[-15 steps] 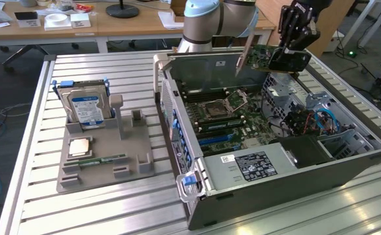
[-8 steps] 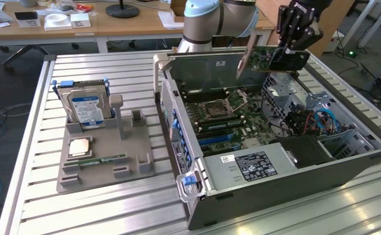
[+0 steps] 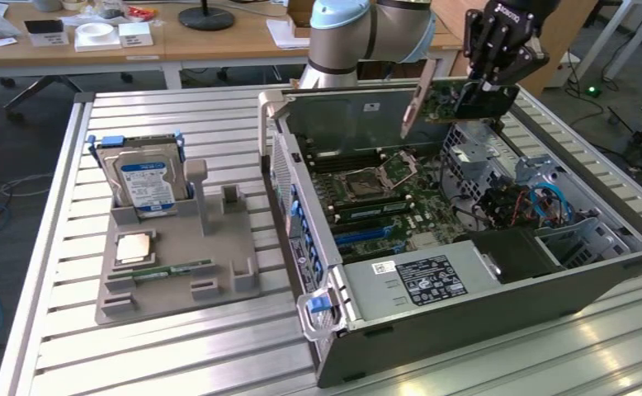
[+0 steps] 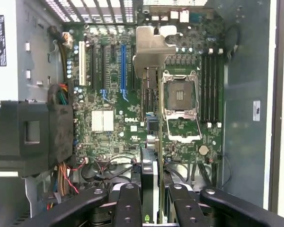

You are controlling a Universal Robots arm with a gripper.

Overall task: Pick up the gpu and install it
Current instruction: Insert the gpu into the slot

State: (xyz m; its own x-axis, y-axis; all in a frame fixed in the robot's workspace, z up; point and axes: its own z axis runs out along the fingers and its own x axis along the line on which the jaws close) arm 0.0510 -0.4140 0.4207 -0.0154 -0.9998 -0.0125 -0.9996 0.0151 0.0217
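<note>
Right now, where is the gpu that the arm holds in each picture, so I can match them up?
Exterior view: the gpu hangs in the tool, above the open computer case, toward the exterior view's upper right.
Wrist view: the gpu is seen edge-on between the tool's fingers, over the motherboard.
Shared landmark: the silver CPU socket.

Arm (image 3: 370, 33) raised, pincer (image 3: 488, 85) pointing down, clamped
</note>
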